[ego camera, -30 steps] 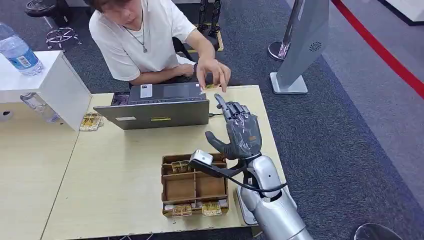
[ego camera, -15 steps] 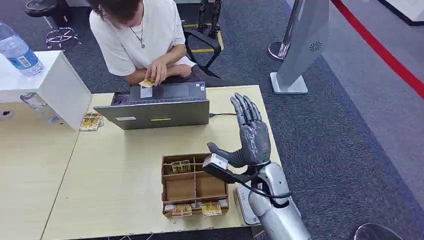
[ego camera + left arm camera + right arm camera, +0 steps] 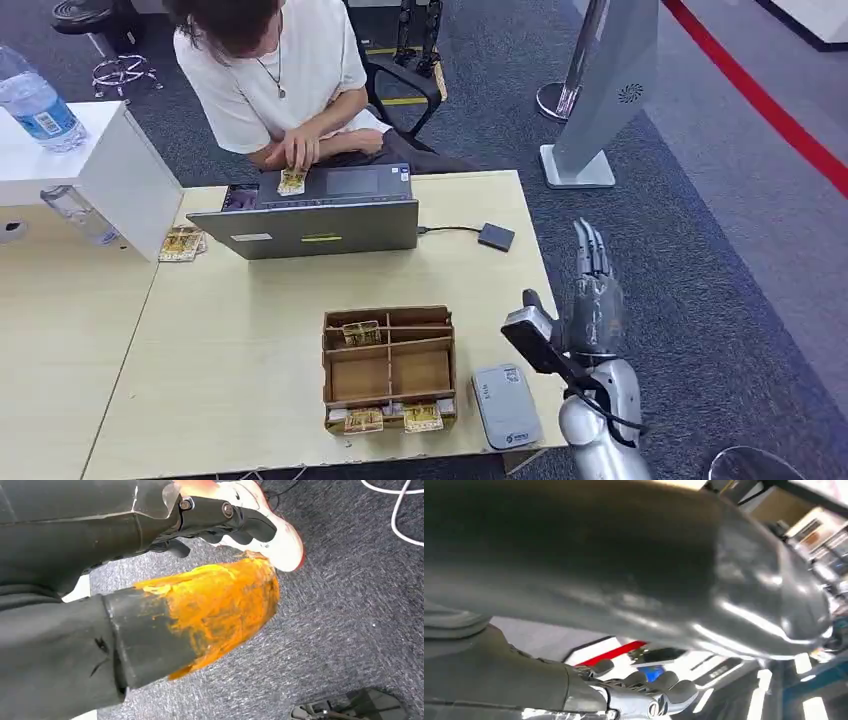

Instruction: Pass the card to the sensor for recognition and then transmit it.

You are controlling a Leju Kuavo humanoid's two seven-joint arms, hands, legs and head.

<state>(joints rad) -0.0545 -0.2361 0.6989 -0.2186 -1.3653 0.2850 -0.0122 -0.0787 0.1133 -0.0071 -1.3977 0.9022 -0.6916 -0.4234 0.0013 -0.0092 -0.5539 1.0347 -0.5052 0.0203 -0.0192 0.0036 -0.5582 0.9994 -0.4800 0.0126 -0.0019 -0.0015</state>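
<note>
The card (image 3: 291, 181) lies under a person's fingers on the keyboard deck of the grey laptop (image 3: 318, 224) at the far side of the table. A grey-white sensor pad (image 3: 505, 405) lies flat near the table's front right corner. My right hand (image 3: 592, 291) stands upright beyond the table's right edge, fingers straight and apart, holding nothing; its fingers (image 3: 644, 690) show the same, blurred, in the right wrist view. My left hand (image 3: 220, 515) hangs over the grey carpet, and its state is unclear.
A cardboard divider box (image 3: 390, 368) with cards in its front and back slots sits left of the sensor pad. A small black device (image 3: 497, 236) is wired to the laptop. Loose cards (image 3: 182, 243) lie by a white box (image 3: 95, 170) bearing a water bottle (image 3: 35, 100).
The person took the card from near my right hand's fingertips and carried it to the laptop. My right hand drew back from the table's far side to beyond its right edge, uncovering the pad.
</note>
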